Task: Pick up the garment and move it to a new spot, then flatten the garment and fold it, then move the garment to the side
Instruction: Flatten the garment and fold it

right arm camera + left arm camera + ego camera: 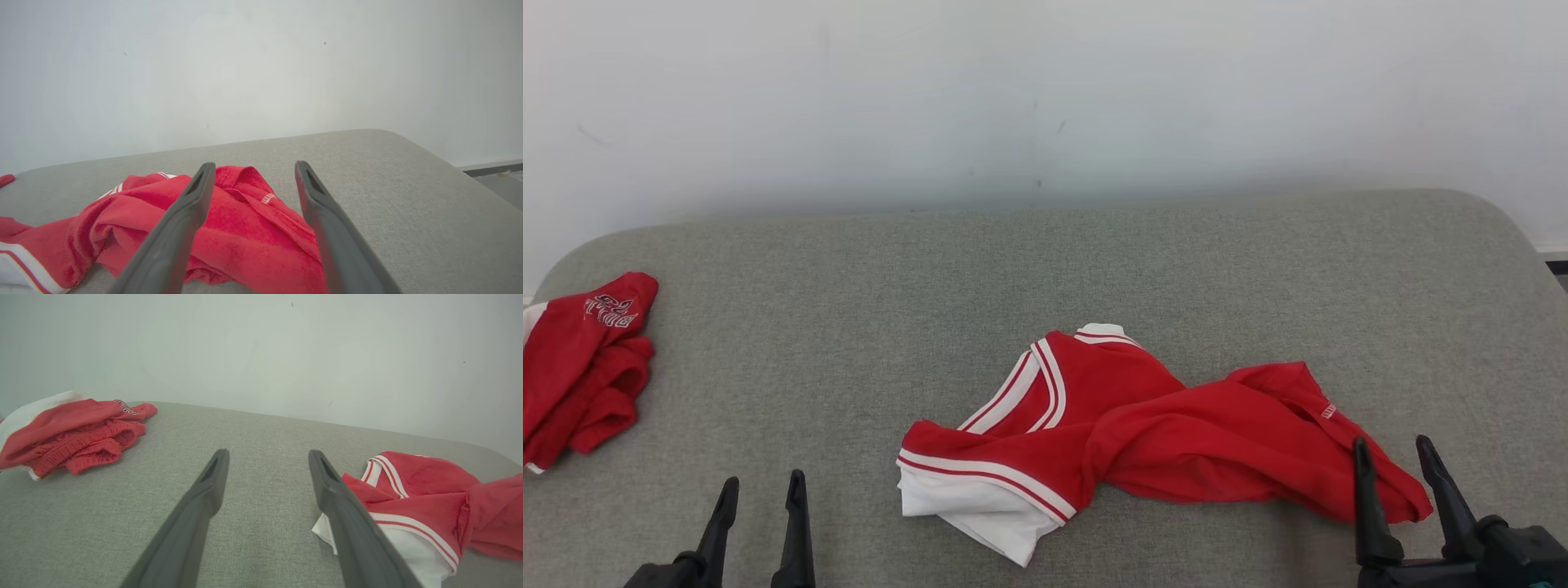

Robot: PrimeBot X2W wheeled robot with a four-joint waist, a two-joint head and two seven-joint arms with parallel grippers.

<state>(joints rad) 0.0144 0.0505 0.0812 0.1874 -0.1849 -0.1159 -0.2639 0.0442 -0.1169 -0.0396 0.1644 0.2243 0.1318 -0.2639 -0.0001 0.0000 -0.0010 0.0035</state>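
The garment [1143, 425] is a red top with white stripes and a white panel, lying crumpled and twisted on the grey cushioned surface [1045, 261], right of centre. Its red end reaches my right gripper [1393, 453], which stands open at the lower right with cloth lying between and below the spread fingers, nothing pinched. In the right wrist view the garment [245, 232] spreads under the open right gripper [253, 167]. My left gripper [761, 486] is open at the lower left over bare cushion. In the left wrist view the left gripper [267, 453] has the garment [429, 502] to its right.
A second red and white piece of clothing [580, 367] lies bunched at the far left edge of the cushion, also in the left wrist view as clothing [73, 435]. A pale wall [1045, 98] runs behind. The cushion's rounded right corner drops to a floor strip [498, 179].
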